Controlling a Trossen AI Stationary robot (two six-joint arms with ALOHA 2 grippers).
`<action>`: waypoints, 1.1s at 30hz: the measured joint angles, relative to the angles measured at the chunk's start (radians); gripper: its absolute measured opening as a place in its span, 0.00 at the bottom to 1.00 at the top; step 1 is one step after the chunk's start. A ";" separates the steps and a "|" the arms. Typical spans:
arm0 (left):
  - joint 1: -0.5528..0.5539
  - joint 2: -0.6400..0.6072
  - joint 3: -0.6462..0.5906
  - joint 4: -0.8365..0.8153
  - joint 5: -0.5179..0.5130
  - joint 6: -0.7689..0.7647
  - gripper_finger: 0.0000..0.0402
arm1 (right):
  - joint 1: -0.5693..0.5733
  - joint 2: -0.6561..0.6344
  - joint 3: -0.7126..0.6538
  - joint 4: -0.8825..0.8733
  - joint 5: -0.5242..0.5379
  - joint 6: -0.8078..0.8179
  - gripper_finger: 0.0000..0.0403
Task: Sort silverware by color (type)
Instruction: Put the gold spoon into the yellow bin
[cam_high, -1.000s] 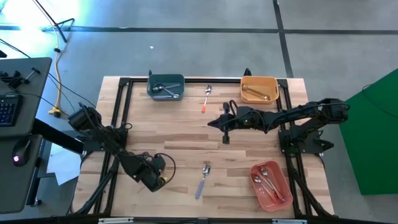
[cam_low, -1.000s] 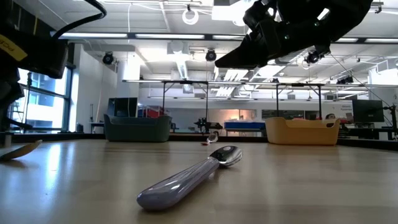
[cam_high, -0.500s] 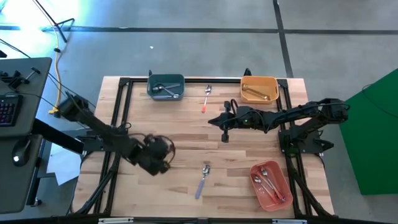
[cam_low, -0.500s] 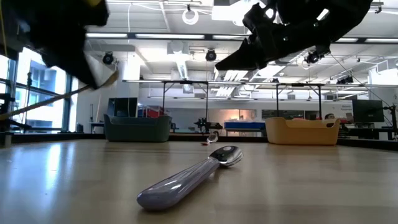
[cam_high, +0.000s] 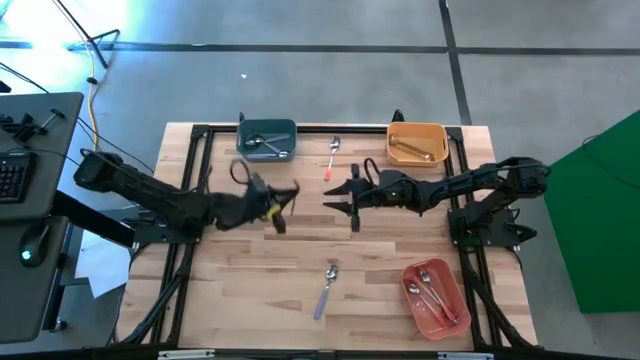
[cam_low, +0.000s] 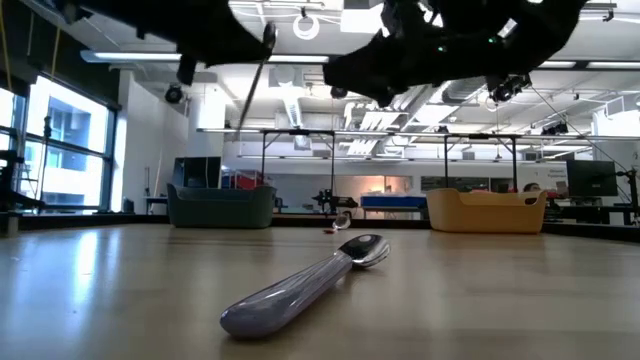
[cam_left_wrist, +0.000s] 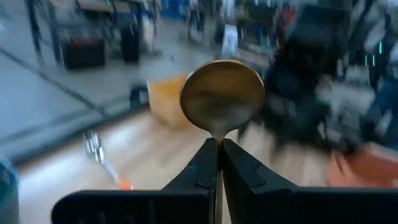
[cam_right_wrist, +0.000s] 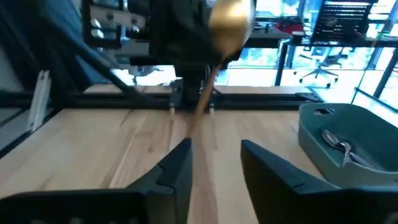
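Gold, smooth and round-bowled, a spoon (cam_left_wrist: 222, 94) stands pinched by its slim neck between the tapered dark fingers (cam_left_wrist: 202, 167) of the left gripper (cam_high: 281, 205), which hangs above the middle of the pale butcher-block table (cam_high: 240, 290), left of centre. In the right wrist view the same gold spoon (cam_right_wrist: 229, 23) shows with its handle slanting down toward the wood. Facing it from the right is the right gripper (cam_high: 343, 199), its two blunt black fingers (cam_right_wrist: 174, 169) parted, with nothing between them, also off the table surface. A lavender-handled spoon (cam_high: 325, 288) with a shiny silver bowl lies flat on the boards at the near middle; from the low view its rounded, glossy handle (cam_low: 288, 294) points toward the camera. At the far edge, between the bins, lies a thin silver utensil with a red-pink handle end (cam_high: 331, 157). A rounded teal bin (cam_high: 267, 139) at the far left holds silver-headed pieces, a boxy orange bin (cam_high: 417, 143) at the far right holds gold pieces, and a red-pink bin (cam_high: 433, 296) at the near right holds a few slim silver-headed pieces. Black metal framing (cam_high: 190, 152) edges the table top.
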 joint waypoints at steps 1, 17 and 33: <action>0.019 0.000 0.000 0.048 0.002 0.032 0.00 | 0.000 0.016 0.022 0.001 0.006 0.005 0.33; 0.142 0.003 -0.002 0.243 0.120 0.123 0.00 | 0.000 0.209 0.318 -0.002 0.102 0.083 0.41; 0.147 0.003 -0.002 0.236 0.122 0.149 0.04 | 0.007 0.250 0.374 -0.063 0.213 0.028 0.04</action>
